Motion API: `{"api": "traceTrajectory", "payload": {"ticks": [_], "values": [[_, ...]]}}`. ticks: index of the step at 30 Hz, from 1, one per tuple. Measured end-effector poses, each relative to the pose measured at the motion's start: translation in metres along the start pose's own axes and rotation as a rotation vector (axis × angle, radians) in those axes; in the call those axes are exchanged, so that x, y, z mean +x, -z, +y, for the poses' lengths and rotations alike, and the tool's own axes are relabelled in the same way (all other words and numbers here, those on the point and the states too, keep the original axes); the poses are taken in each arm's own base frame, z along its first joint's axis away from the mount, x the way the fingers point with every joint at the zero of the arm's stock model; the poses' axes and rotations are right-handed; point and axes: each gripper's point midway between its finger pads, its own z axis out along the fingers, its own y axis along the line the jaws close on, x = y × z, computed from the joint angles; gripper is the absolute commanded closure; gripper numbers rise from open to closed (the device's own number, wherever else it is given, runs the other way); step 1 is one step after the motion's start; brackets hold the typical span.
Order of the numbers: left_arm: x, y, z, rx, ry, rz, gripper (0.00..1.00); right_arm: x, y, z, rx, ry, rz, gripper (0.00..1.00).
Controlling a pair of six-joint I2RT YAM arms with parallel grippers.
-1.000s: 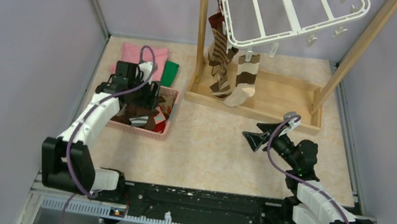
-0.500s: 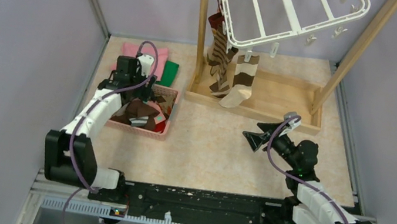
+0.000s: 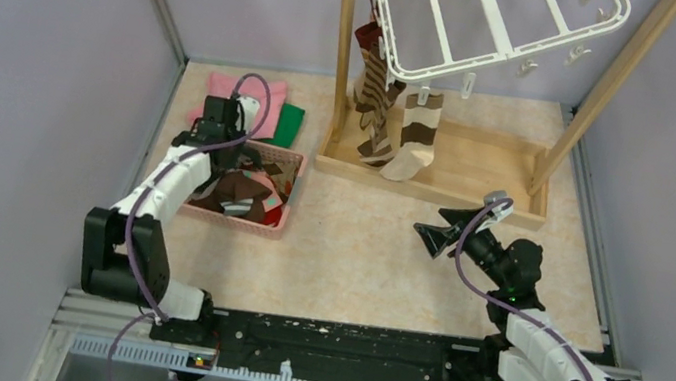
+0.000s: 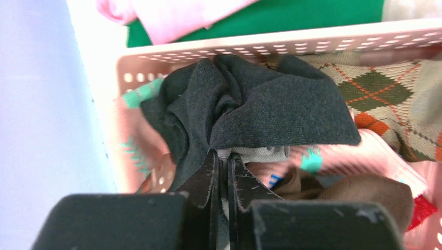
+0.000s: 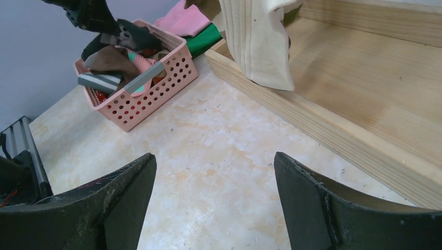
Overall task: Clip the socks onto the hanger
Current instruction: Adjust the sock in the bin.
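The white hanger [image 3: 494,22] hangs from the wooden frame at the back. Several striped socks are clipped to its near-left edge: a brown-and-cream one [image 3: 416,136] and darker brown ones [image 3: 372,105]. More socks lie heaped in the pink basket [image 3: 239,219]. My left gripper [image 3: 235,163] reaches down into that basket. In the left wrist view it [image 4: 223,156] is shut on a dark grey sock [image 4: 271,104], with pale cuff fabric pinched between the jaws. My right gripper [image 3: 427,220] hovers open over the table in front of the frame, and nothing lies between its fingers [image 5: 213,156].
A pink cloth [image 3: 247,96] and a green cloth [image 3: 289,123] lie behind the basket by the left wall. The wooden frame's base tray [image 3: 478,171] and its two posts stand at the back. Purple walls close in both sides.
My left gripper has moved a little toward the basket's back and its jaws have shut on the dark sock. The right arm has not moved.
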Motion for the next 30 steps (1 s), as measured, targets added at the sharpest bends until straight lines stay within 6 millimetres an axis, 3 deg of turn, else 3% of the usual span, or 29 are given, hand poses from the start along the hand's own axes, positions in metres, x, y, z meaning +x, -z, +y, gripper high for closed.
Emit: {"api": "traceTrajectory", "payload": {"ticks": [3,9,12,19,26,28,30], "values": [[-0.018,0.027,0.01,-0.023,0.023,-0.091,0.97,0.001,0.0,0.0,0.001,0.001,0.004,0.17],[-0.066,0.114,0.038,-0.092,0.082,-0.394,0.99,0.001,0.0,-0.001,0.002,0.002,0.007,0.17],[-0.073,0.133,0.043,-0.104,0.092,-0.456,0.98,-0.001,-0.001,0.0,0.001,0.004,0.003,0.18],[-0.066,0.124,0.041,-0.106,0.086,-0.43,0.97,0.0,-0.001,-0.001,0.002,0.003,0.006,0.17],[-0.045,0.092,0.039,-0.135,0.085,-0.321,0.97,0.0,-0.001,-0.001,0.002,0.003,0.006,0.17],[-0.033,0.076,0.036,-0.139,0.087,-0.265,0.86,0.0,-0.001,-0.001,0.001,0.003,0.005,0.17],[-0.02,0.061,0.031,-0.134,0.088,-0.208,0.68,0.0,-0.001,-0.001,0.001,0.003,0.005,0.17]]}}
